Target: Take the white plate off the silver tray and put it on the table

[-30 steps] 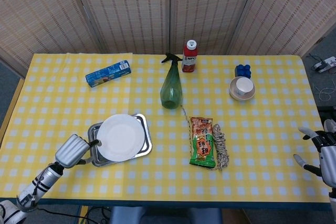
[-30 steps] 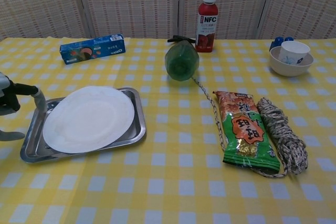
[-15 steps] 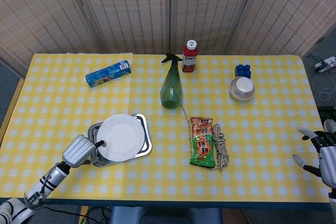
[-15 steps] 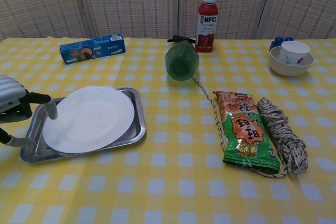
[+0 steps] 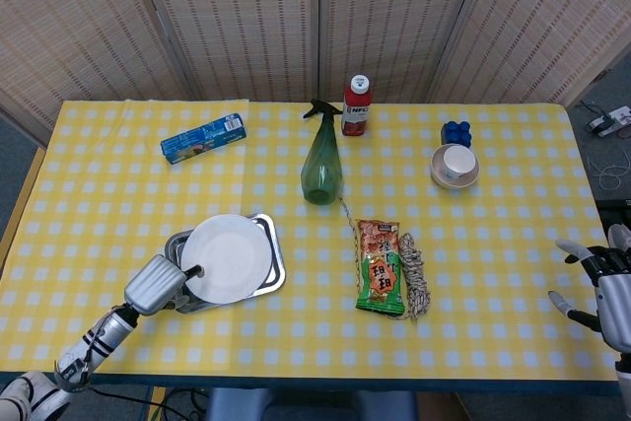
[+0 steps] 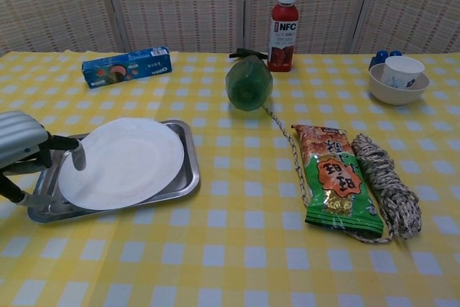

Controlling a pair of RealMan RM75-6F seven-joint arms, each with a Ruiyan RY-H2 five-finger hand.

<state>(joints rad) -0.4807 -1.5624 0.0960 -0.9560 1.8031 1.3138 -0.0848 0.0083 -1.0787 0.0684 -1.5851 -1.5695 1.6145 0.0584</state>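
I see the yellow-checked tabletop [image 5: 513,244] carrying a silver tray [image 5: 271,268] at 8 o'clock, a blue box [image 5: 202,137] at 10, a green spray bottle [image 5: 321,170] centre, a red bottle [image 5: 356,105] at 12, a bowl [image 5: 455,167] at 2, and a snack bag [image 5: 381,266] beside a rope bundle [image 5: 414,268] at 5.

**Table layout**

The plate [image 6: 122,162] lies on the tray [image 6: 188,170] at the near left of the table [image 5: 493,273]; the left hand [image 6: 25,156] is at the tray's left edge, fingers at the plate's rim; a box [image 5: 203,137] lies behind the tray; a spray bottle [image 5: 321,170] stands mid-table with a drink bottle [image 5: 357,105] just behind it; a snack bag [image 5: 381,267] lies right of the tray, a rope coil [image 5: 414,273] touching its right side; a cup in a bowl [image 5: 455,167] sits far right; the right hand [image 5: 603,283] is off the table's right edge.
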